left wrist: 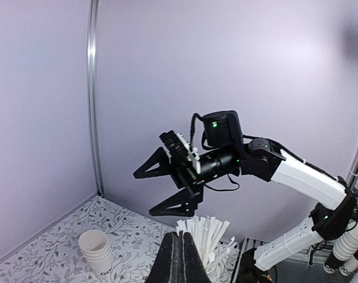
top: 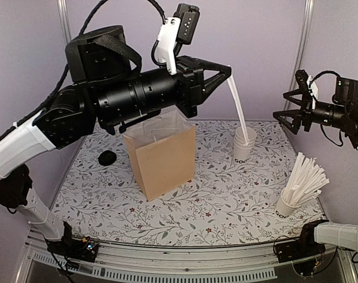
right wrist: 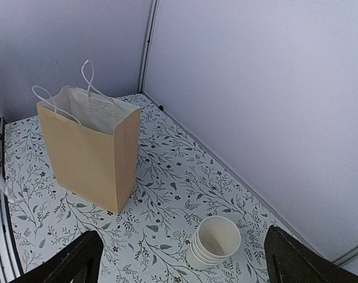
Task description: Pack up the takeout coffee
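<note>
Left hand [top: 228, 72] tight around white straw [top: 238, 109]

Left arm [top: 137, 91] and right arm [left wrist: 302, 180] have black joints and white shells, with black cables [top: 79, 34] trailing; the right gripper [left wrist: 143, 194] is black, its fingers triangular frames.

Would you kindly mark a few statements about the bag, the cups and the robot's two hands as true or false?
1. The brown paper bag stands upright with its mouth open. True.
2. The right hand is closed. False: its fingers stand wide apart and hold nothing.
3. The stack of white cups lies on its side. False: it stands upright on the table, with no lid on it.
4. The left hand is raised above the table and shut on a white straw. True.
</note>
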`<state>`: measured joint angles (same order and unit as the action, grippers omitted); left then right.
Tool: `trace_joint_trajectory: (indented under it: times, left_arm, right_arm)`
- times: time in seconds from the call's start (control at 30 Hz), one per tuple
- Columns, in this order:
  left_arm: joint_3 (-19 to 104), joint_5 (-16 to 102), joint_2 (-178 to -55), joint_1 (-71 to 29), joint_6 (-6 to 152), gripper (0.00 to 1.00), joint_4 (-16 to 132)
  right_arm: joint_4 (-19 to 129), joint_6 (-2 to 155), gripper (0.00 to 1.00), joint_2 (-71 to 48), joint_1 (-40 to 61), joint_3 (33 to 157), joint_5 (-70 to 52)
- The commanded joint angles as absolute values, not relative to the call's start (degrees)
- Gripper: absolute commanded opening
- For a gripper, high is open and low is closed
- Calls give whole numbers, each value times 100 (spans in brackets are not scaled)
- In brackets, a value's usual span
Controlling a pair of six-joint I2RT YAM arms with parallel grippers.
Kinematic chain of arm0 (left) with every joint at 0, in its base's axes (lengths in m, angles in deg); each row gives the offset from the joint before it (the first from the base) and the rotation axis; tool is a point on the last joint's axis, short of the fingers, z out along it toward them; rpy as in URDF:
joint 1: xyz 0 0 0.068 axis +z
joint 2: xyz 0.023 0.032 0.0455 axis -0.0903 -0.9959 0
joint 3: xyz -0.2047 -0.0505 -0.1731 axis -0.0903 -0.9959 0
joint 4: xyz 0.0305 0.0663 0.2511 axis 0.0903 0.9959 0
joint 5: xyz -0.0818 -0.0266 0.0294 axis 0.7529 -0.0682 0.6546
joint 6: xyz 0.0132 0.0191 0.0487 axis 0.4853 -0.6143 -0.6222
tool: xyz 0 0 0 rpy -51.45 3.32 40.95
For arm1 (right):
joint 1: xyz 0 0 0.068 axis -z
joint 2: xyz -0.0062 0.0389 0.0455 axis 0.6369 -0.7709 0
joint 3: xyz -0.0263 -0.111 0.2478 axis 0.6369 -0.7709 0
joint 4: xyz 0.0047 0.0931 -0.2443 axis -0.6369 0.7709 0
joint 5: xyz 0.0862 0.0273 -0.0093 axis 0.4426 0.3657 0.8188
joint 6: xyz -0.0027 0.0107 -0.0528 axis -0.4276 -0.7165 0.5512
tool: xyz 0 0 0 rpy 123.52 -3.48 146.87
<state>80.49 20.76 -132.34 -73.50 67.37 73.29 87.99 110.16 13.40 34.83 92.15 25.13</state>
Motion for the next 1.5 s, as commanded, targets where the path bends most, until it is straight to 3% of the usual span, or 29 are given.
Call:
trace_joint_trajectory:
  times: [0.0, 0.4, 0.73, 1.1, 1.47]
  left_arm:
    - [8032, 1195, -12804, -7130, 6467, 0, 8302]
    - [6667, 304, -11170, -5696, 6107, 0, 8233]
    - [5493, 1281, -10716, -4497, 6651, 0, 8564]
    - [4935, 1790, -10582, -4230, 6846, 0, 8533]
    - [5656, 1884, -10086, -4237, 6375, 0, 7895]
  right_arm:
    - [8886, 11101, 99, 1205, 3509, 9152, 3120]
    - [8924, 11135, 99, 931, 3501, 9163, 3331]
    - [8995, 11172, 99, 717, 3506, 9194, 3307]
    - [9101, 11188, 99, 481, 3507, 9296, 3297]
    - [9110, 11216, 99, 549, 3503, 9186, 3255]
